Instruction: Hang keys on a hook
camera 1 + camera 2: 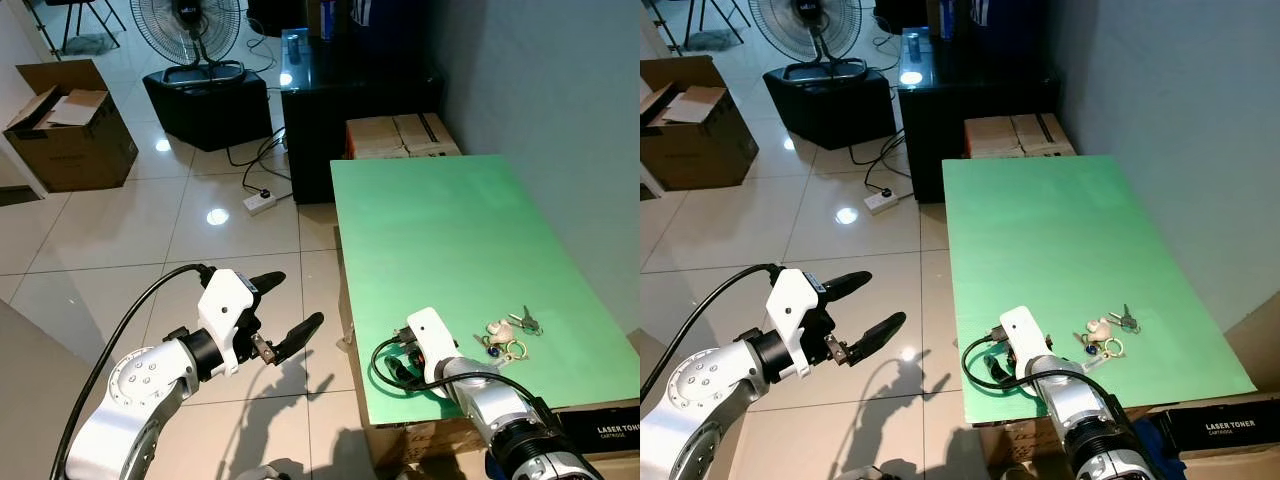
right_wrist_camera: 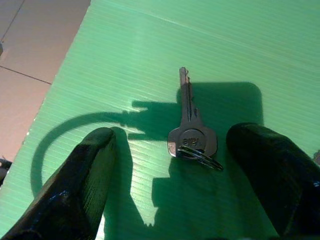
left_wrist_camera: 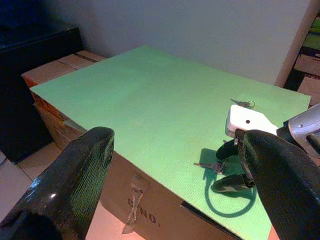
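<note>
A single silver key [image 2: 191, 125] lies flat on the green table top [image 1: 450, 230] near its front left corner. My right gripper [image 2: 172, 131] hovers over it, open, one black finger on each side of the key. The same gripper [image 1: 398, 358] sits low over the table edge. Further right on the table rests a key bunch [image 1: 510, 335] with rings and a pale charm. My left gripper [image 1: 295, 300] is open with nothing in it, held over the tiled floor left of the table.
The table top lies on cardboard boxes [image 1: 400, 135], against a grey wall [image 1: 560, 90] on the right. A black cabinet [image 1: 340, 90], a fan [image 1: 190, 30], a power strip [image 1: 260, 202] and an open cardboard box [image 1: 70, 125] stand beyond on the floor.
</note>
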Tool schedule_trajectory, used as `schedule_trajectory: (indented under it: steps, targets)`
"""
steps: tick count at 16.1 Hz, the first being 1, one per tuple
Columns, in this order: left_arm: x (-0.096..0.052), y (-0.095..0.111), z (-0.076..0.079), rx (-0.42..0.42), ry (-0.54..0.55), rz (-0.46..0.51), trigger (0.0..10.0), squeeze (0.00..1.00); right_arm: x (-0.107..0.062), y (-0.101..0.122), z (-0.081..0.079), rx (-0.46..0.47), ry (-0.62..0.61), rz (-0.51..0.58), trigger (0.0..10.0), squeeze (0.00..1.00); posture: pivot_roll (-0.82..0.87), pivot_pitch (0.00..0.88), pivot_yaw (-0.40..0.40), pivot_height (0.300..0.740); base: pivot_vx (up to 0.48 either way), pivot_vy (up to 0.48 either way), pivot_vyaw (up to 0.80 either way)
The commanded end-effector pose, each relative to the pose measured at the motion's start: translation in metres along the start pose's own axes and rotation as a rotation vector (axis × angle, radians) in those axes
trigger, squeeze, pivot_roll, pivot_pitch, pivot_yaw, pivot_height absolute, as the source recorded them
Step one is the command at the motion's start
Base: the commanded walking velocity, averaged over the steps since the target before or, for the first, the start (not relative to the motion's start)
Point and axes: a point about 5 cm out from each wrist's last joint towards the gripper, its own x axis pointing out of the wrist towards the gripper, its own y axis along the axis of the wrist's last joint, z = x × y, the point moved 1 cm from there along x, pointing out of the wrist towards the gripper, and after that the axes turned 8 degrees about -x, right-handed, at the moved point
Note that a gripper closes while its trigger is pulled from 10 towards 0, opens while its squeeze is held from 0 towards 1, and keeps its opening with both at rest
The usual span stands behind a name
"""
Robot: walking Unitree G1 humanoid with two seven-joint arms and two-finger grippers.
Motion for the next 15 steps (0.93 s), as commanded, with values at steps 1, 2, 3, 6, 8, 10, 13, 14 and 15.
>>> schedule_trajectory:
  steps: [1, 2, 3, 6, 8, 10, 13, 14, 15]
  targets:
    - [0.0012, 0.0022, 0.0003, 0.019, -0.003, -0.009, 10.0, 0.00, 0.0010, 0.0055, 0.0020, 0.005, -0.004, 0.013, 10.0, 0.00, 0.04, 0.057, 0.048, 0.740, 0.000, 0.000, 0.00]
    - [0.0013, 0.0023, 0.0004, 0.019, -0.003, -0.008, 10.0, 0.00, 0.0014, 0.0055, 0.0011, 0.007, 0.000, 0.012, 10.0, 0.00, 0.04, 0.059, 0.048, 0.740, 0.000, 0.000, 0.00]
    - [0.0014, 0.0023, 0.0005, 0.020, -0.003, -0.008, 10.0, 0.00, 0.0017, 0.0054, 0.0001, 0.008, 0.004, 0.012, 10.0, 0.00, 0.04, 0.058, 0.048, 0.740, 0.000, 0.000, 0.00]
    - [0.0009, 0.0017, 0.0006, 0.018, 0.000, -0.008, 10.0, 0.00, 0.0040, 0.0080, -0.0034, 0.025, 0.013, 0.023, 3.6, 0.00, 0.04, 0.060, 0.049, 0.740, 0.000, 0.000, 0.00]
    - [0.0010, 0.0013, 0.0006, 0.018, -0.002, -0.010, 10.0, 0.00, 0.0047, 0.0084, -0.0032, 0.025, 0.011, 0.021, 1.3, 0.00, 0.04, 0.062, 0.048, 0.740, 0.000, 0.000, 0.00]
    - [0.0014, 0.0013, 0.0016, 0.017, -0.005, -0.010, 10.0, 0.00, 0.0052, 0.0080, -0.0042, 0.028, 0.020, 0.018, 0.5, 0.00, 0.04, 0.064, 0.047, 0.740, 0.000, 0.000, 0.00]
    - [0.0013, 0.0011, 0.0024, 0.017, -0.009, -0.011, 10.0, 0.00, 0.0063, 0.0070, -0.0074, 0.018, 0.036, 0.007, 0.0, 0.00, 0.05, 0.062, 0.046, 0.740, 0.000, 0.000, 0.00]
    - [0.0012, 0.0011, 0.0021, 0.017, -0.006, -0.010, 10.0, 0.00, 0.0064, 0.0068, -0.0074, 0.021, 0.035, 0.007, 0.0, 0.00, 0.05, 0.060, 0.044, 0.740, 0.000, 0.000, 0.00]
    - [0.0012, 0.0011, 0.0021, 0.018, -0.007, -0.011, 10.0, 0.00, 0.0062, 0.0063, -0.0070, 0.020, 0.034, 0.006, 0.0, 0.00, 0.05, 0.060, 0.044, 0.740, 0.000, 0.000, 0.00]
